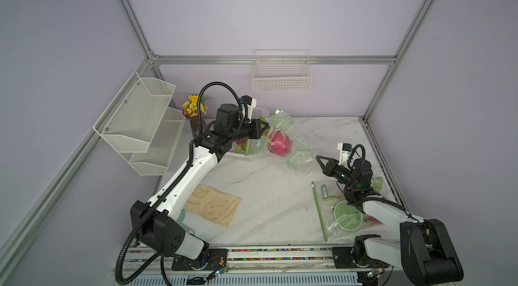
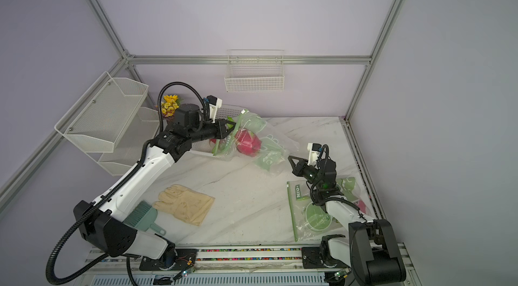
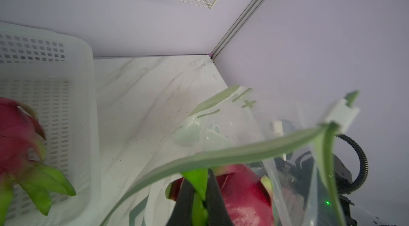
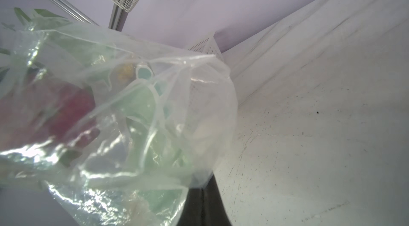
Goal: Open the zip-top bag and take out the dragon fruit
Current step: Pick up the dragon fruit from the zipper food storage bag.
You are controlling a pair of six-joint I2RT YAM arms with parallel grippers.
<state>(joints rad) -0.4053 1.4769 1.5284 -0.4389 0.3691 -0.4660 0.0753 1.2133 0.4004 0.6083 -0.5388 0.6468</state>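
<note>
Your left gripper [image 3: 200, 189] is clamped almost shut on the green leaf tip of the fruit [image 3: 245, 193]. Only the left wrist view shows you that pinch. The fruit's pink body sits just beyond the fingers, inside the bag [image 3: 232, 112], under the parted green zip strips. In both top views you see only the gripper at the bag's mouth, with the fruit lying between your two grippers.

Your right gripper [image 1: 319, 159] is fully closed at the bag's far corner. The right wrist view shows film running down to its fingers [image 4: 203, 202], but you cannot tell whether it is pinched.

The left wrist view also shows a second fruit [image 3: 15, 138] in the basket [image 3: 88, 81] beside the bag.
</note>
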